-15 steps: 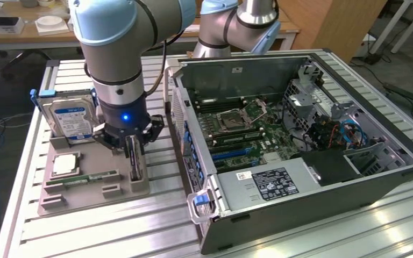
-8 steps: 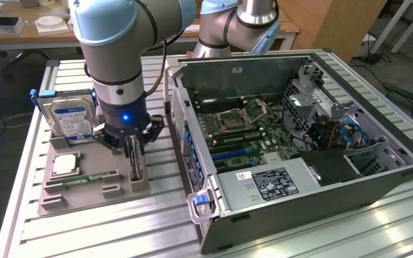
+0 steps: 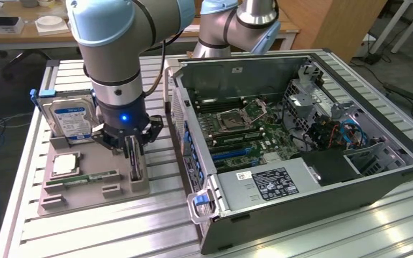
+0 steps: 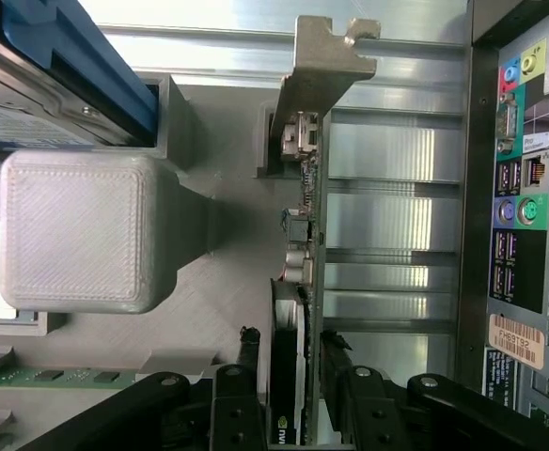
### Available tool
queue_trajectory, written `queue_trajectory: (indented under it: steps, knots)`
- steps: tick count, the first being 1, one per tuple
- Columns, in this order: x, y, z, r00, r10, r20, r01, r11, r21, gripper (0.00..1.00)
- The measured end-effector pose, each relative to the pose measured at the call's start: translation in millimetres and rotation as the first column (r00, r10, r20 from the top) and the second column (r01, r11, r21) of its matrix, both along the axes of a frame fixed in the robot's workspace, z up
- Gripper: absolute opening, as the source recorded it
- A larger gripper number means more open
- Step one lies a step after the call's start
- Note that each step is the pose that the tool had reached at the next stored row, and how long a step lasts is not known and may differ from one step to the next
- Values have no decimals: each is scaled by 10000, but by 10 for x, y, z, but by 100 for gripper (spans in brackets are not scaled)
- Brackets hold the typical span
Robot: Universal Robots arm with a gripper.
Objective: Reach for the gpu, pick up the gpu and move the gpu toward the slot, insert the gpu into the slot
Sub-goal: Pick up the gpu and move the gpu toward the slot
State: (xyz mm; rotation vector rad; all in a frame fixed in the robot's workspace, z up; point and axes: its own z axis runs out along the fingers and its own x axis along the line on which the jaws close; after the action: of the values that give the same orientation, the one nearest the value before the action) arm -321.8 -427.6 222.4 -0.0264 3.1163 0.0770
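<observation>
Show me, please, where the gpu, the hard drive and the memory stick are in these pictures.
gpu [image 4: 303,258]: wrist view, on the small components at mid-card.
hard drive [image 3: 72,119]: exterior view, on its blue label.
memory stick [image 3: 92,178]: exterior view, on the middle of the green strip.

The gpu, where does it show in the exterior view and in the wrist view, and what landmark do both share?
Exterior view: the gpu stands on edge in the grey tray, under the gripper, to the exterior view's left of the computer case.
Wrist view: the gpu is seen edge-on, extending from the gripper, beside the computer case.
Shared landmark: the blue-labelled hard drive.
</observation>
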Motion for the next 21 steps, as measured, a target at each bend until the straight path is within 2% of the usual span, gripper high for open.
queue_trajectory:
  steps: [3,6,16,17,21]
  knots:
    - [0,0,-1,10000,-20,0,20,10000,0,39]
    - [-1,0,-5,9992,-412,-2,412,9992,-2,39]
    - [0,0,-5,9991,-425,0,425,9991,0,38]
    - [0,0,-5,9991,-425,0,425,9991,0,31]
    - [0,0,-5,9991,-425,0,425,9991,0,31]
